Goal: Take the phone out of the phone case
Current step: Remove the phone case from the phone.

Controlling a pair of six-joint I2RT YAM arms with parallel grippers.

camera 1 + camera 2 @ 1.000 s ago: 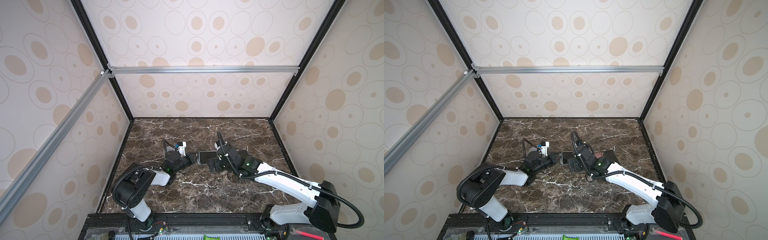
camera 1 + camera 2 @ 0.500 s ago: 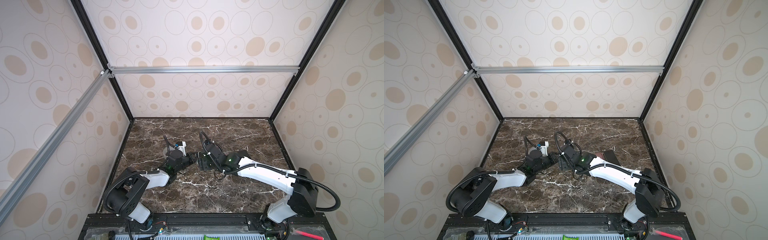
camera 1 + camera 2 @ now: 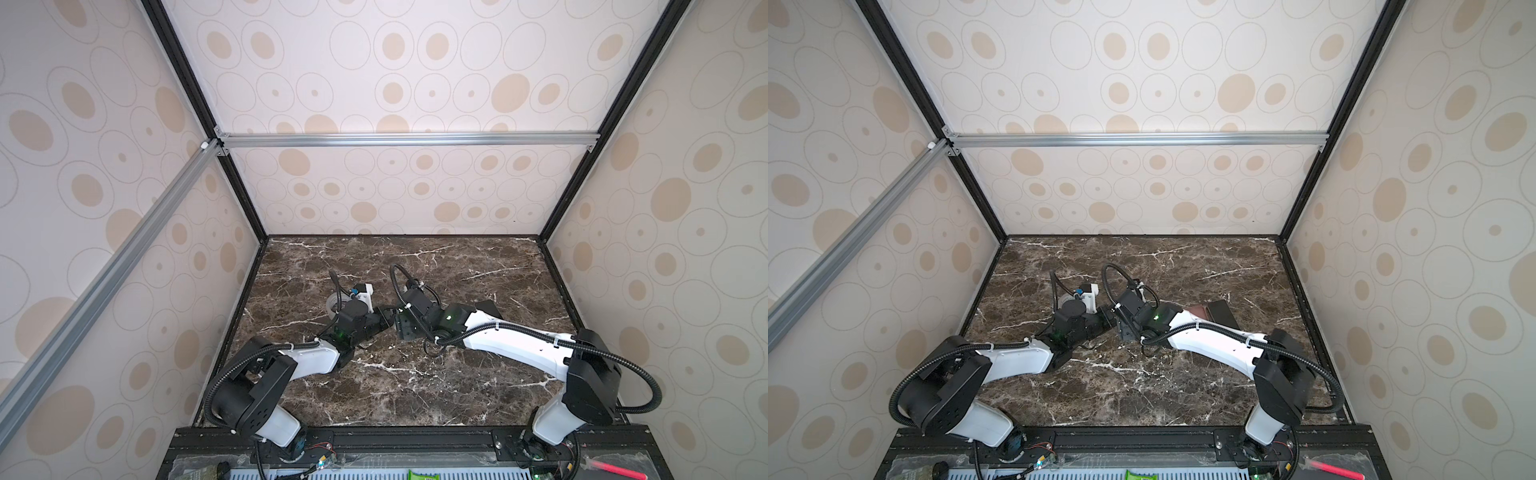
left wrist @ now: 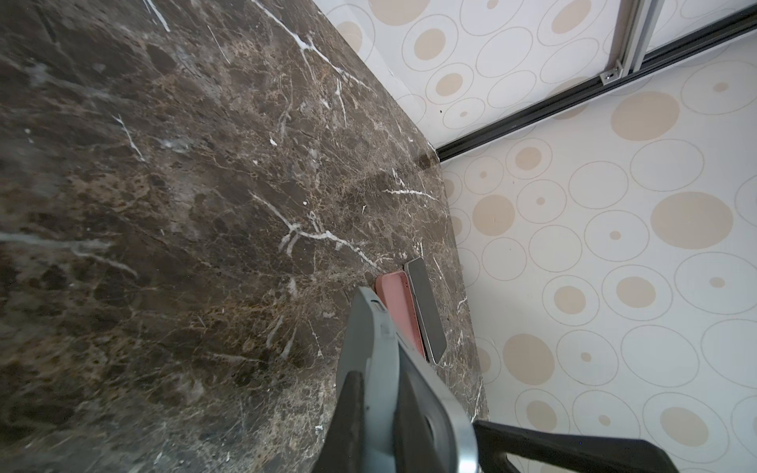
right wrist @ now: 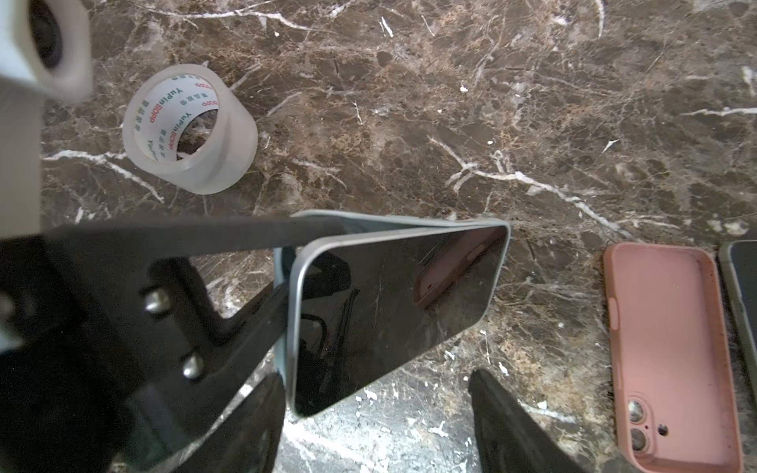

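Left gripper [image 5: 311,262] clamps the phone case [image 5: 389,218]; the phone [image 5: 393,303] is peeled out at one end with the far end seated; right gripper [image 5: 375,379] straddles it, jaws apart, no grip yet.

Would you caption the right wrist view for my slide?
Left gripper grips the phone case, with the phone partly out.

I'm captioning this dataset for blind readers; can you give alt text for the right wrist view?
A black-screened phone, half peeled from a pale blue case that the left gripper clamps, fills the centre above a marble table. The right gripper stands open on either side of the phone. A clear tape roll and an empty pink case lie nearby.
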